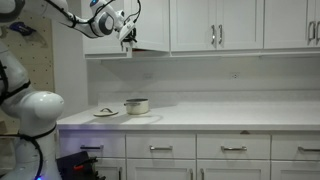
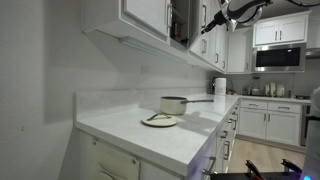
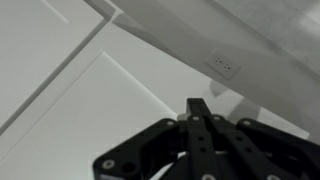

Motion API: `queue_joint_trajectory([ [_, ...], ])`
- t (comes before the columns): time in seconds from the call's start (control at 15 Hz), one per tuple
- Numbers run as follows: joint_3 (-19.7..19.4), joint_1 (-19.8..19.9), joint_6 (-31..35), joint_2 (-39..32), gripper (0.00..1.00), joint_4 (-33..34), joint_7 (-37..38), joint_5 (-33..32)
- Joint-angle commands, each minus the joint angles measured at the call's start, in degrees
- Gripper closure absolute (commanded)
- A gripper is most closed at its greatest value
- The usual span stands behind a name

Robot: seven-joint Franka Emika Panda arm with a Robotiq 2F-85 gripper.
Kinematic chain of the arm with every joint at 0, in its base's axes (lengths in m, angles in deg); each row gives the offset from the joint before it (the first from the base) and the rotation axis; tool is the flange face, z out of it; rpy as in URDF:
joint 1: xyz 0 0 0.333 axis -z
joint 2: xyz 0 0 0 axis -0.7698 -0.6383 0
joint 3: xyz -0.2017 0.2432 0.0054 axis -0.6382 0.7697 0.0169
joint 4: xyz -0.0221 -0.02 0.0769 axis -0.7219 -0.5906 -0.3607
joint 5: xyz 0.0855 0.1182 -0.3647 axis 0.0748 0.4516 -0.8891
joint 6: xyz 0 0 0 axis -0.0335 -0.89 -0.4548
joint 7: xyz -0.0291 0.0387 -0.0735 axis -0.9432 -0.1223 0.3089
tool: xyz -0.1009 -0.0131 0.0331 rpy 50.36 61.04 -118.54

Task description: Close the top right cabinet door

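The top right cabinet door (image 1: 150, 22) is a white shaker wall-cabinet door. In an exterior view it stands ajar (image 2: 196, 30), with the dark cabinet inside showing beside it. My gripper (image 1: 127, 37) is high up at the door's lower edge and also shows in the other exterior view (image 2: 209, 24). In the wrist view my black fingers (image 3: 198, 108) are pressed together with nothing between them. They point at the door's white recessed panel (image 3: 70, 90). I cannot tell whether the fingertips touch it. The door's handle is visible.
A pot (image 1: 137, 105) and its lid (image 1: 105, 112) sit on the white counter (image 1: 220, 115) below. More closed wall cabinets (image 1: 240, 22) line the wall. A wall outlet (image 3: 224, 63) sits under the cabinet. A microwave (image 2: 278, 57) is at the far end.
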Motion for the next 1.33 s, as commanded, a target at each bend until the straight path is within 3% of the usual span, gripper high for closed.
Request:
queue_joint_trajectory([
  [0.0, 2.97, 2.57, 4.44, -3.81, 1.0, 1.14, 1.3, 0.55],
  [0.33, 5.33, 4.31, 13.65, -7.95, 1.0, 1.3, 4.71, -0.25],
  [0.8, 6.51, 4.55, 17.31, -10.67, 1.0, 1.9, 7.58, 0.0],
  [0.87, 6.86, 5.03, 16.71, -10.64, 0.96, 1.96, 8.11, -0.15],
  [0.93, 7.14, 5.48, 16.7, -10.68, 0.73, 2.02, 8.67, -0.23],
  [1.07, 7.77, 6.25, 16.93, -10.54, 0.69, 1.84, 9.39, -0.15],
  [1.27, 9.12, 7.91, 16.8, -10.48, 0.48, 1.85, 10.63, -0.53],
])
